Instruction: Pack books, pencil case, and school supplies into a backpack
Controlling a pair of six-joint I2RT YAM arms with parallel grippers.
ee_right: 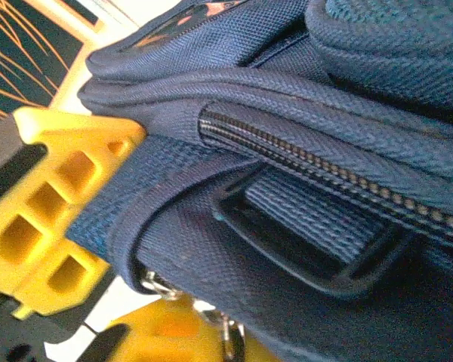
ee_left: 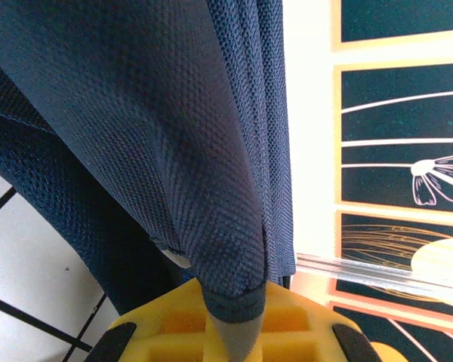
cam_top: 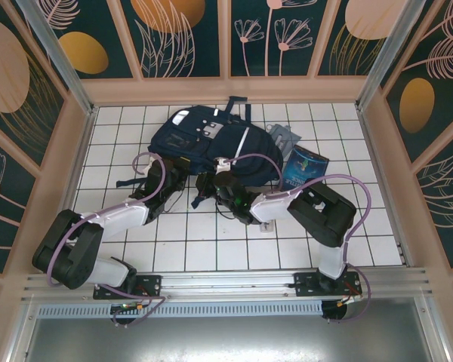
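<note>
The navy backpack (cam_top: 204, 139) lies flat at the back middle of the tiled table. My left gripper (cam_top: 171, 175) is at its near left edge, shut on a fold of backpack (ee_left: 174, 151) fabric that runs down between the jaws of the left gripper (ee_left: 238, 328). My right gripper (cam_top: 225, 188) is at the middle of the near edge; the backpack (ee_right: 302, 151) seam with a metal zip pull (ee_right: 157, 286) sits between its yellow fingers (ee_right: 53, 226). The dark blue book (cam_top: 304, 167) lies right of the pack. The grey pencil case (cam_top: 284, 139) lies behind the book. A small pale packet (cam_top: 266, 225), seemingly the school supplies, peeks from under my right forearm.
Dark straps (cam_top: 136, 183) trail from the backpack toward the left arm. Painted panel walls (cam_top: 75, 136) close in the table on three sides. A metal rail (cam_top: 234, 280) runs along the near edge by the arm bases. Bare tiles (cam_top: 204, 241) lie between the arms.
</note>
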